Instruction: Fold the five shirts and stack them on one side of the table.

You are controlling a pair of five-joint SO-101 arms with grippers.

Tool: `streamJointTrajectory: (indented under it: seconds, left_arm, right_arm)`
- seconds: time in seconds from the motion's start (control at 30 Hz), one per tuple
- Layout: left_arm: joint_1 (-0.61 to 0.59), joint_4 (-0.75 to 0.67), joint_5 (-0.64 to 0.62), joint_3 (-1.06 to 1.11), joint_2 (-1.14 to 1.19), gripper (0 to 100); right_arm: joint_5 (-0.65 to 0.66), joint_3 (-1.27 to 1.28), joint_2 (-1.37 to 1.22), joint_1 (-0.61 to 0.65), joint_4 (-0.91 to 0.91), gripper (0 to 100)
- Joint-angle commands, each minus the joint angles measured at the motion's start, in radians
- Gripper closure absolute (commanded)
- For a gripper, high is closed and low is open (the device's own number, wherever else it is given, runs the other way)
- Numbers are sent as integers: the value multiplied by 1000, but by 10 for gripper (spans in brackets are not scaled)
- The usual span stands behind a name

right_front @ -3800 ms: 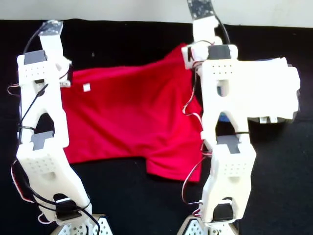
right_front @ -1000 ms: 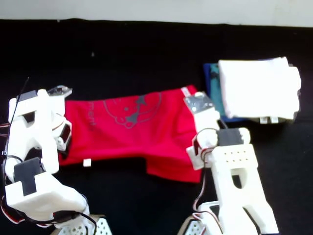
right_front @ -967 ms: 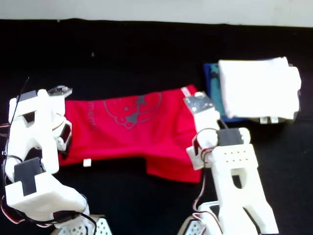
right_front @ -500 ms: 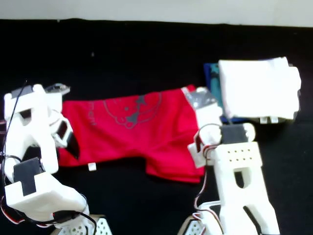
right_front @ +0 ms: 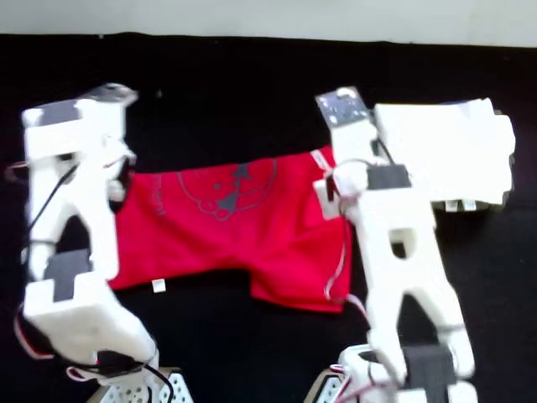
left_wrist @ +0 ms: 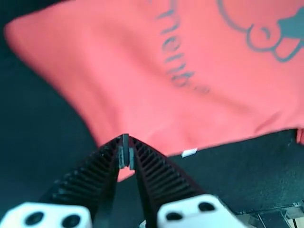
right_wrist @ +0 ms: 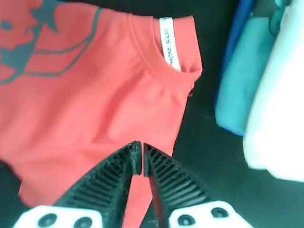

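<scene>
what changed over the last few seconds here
Both arms drew the far half of the red shirt over toward the near edge, folding it so the print faces up. They then let go and swung back out. The left end effector and right end effector now hang shut above it. The folded stack beside it stayed put.

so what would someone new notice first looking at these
The red shirt, spread across the middle of the black table, grabs the eye first. Next comes the stack of folded shirts, white on top, at the table's right side. The left arm and right arm stand at its two ends.
</scene>
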State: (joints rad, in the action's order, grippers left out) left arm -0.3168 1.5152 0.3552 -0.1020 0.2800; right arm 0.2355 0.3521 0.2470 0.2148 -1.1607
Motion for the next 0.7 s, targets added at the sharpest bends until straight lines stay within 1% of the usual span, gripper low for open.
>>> streamJointTrajectory:
  seconds: [0.0, 0.13, 0.23, 0.3, 0.4, 0.57, 0.67]
  left_arm:
    - [24, -120, -38, -31, 93, 992]
    - [-27, -210, -38, -51, 197, 992]
    - [-71, -227, -43, -131, 254, 992]
    - [-79, -241, -46, -208, 302, 992]
    - [-85, -267, -77, -344, 390, 992]
    - [-97, -258, -77, -639, 605, 992]
    - [-116, -204, -74, -814, 728, 992]
  right_arm:
    - [-9, -183, -163, 24, 53, 983]
    - [-9, -338, -357, 41, 68, 983]
    - [-9, -421, -526, 36, 114, 983]
    - [-6, -470, -636, 22, 166, 983]
    - [-5, -573, -780, -8, 225, 985]
    - [-5, -771, -963, -58, 222, 986]
    - [-5, -845, -1029, -65, 222, 986]
